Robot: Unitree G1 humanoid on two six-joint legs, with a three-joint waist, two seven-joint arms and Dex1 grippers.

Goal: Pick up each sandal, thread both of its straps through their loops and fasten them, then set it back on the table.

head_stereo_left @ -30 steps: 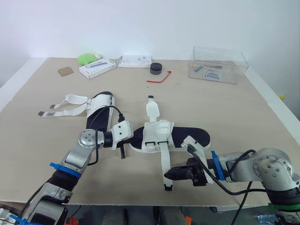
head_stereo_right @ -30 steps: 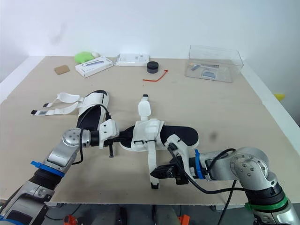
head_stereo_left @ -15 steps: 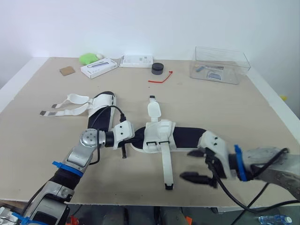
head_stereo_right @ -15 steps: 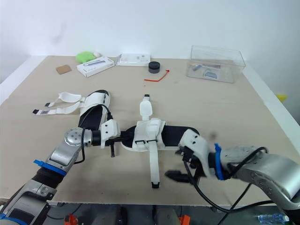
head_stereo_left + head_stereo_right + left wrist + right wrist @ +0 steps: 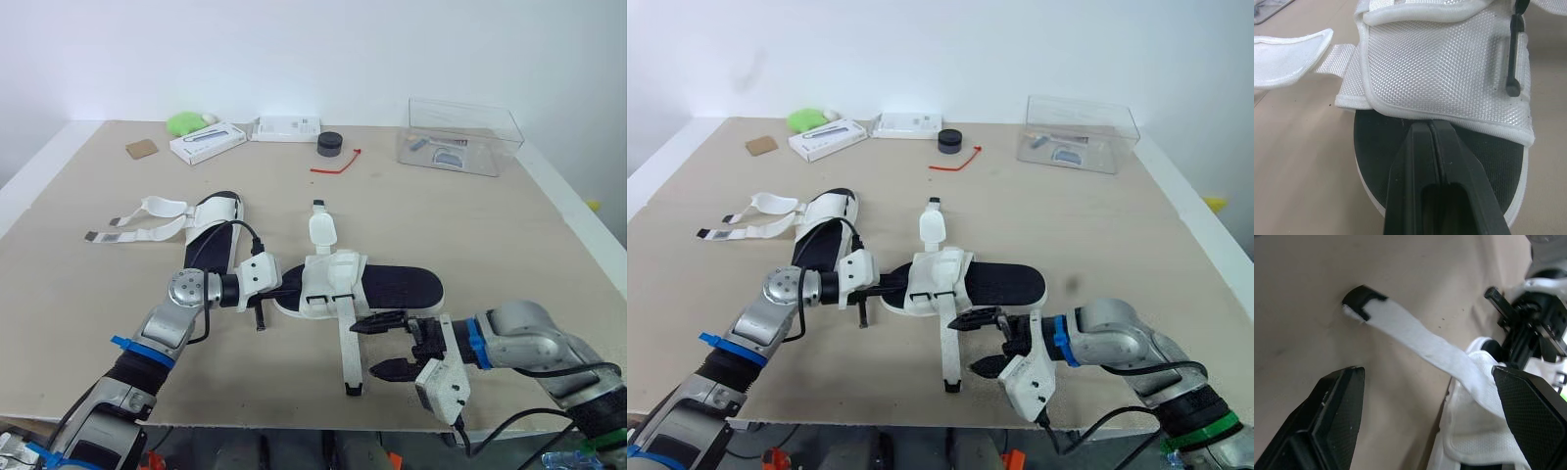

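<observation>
The right gripper (image 5: pixel 384 345) is hovering low over the table (image 5: pixel 490 225) with its two fingers spread wide and nothing between them. It is sitting just beside the long strap (image 5: pixel 348 343) of the near sandal (image 5: pixel 392 287), on the side away from the left arm. One fingertip is reaching in close to where the strap is leaving the white upper; whether it is touching there cannot be told. The other fingertip is hanging near the strap's black-tipped end, clear of it. From the right wrist, the strap is lying flat and loose on the table ahead of the gap between the fingers (image 5: pixel 1334 406).

The left gripper (image 5: pixel 277 290) is lying at the sandal's opposite end, its fingers (image 5: pixel 1432 161) pressed fully together with no gap. Their tips are resting on the black insole, right up against the edge of the white upper, and nothing is showing pinched between them.

The sandal is resting flat on the table between the two grippers, its shorter strap (image 5: pixel 320 230) pointing away from them. The second sandal (image 5: pixel 211 230) is lying just beyond the left gripper, its straps spread open.
</observation>
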